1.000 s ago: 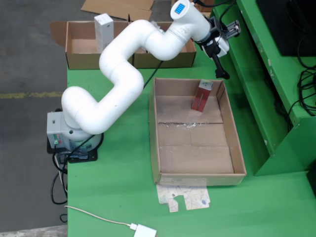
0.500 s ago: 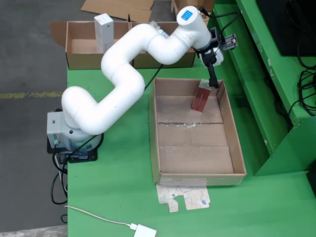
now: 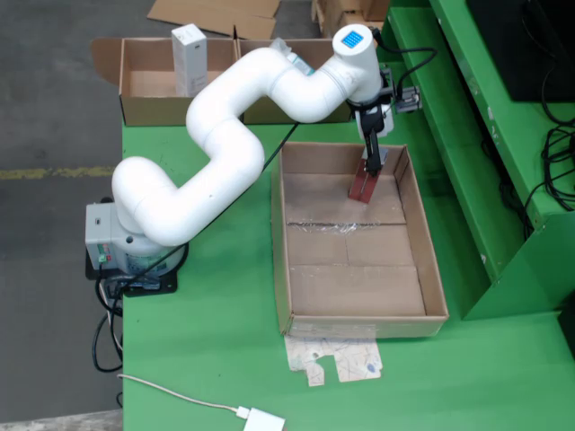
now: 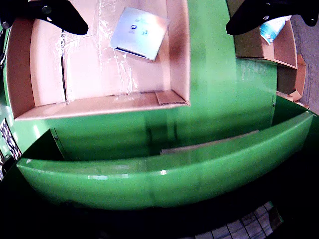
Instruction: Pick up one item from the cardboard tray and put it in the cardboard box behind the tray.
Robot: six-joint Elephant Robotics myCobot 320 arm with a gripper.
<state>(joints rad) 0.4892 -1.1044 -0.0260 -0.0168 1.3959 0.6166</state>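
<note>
A dark red box (image 3: 363,185) stands upright at the far end of the cardboard tray (image 3: 355,287); it is the only item I see in the tray. My gripper (image 3: 371,162) hangs right over it, black fingers pointing down. In the wrist view the box's pale square top (image 4: 138,33) lies between the two black fingers (image 4: 55,14), which stand wide apart, so the gripper (image 4: 157,27) is open and empty. Behind the tray sits the long cardboard box (image 3: 148,106), holding an upright white carton (image 3: 189,56).
The tray rests on a green table (image 3: 207,341). A raised green shelf (image 3: 467,135) runs along the right, close to the tray's far corner. A paper scrap (image 3: 337,359) and a white adapter with its cable (image 3: 260,419) lie near the front edge.
The gripper has swung left from outside the tray's far right corner to above the red box, and the wrist has turned so the fingers point down.
</note>
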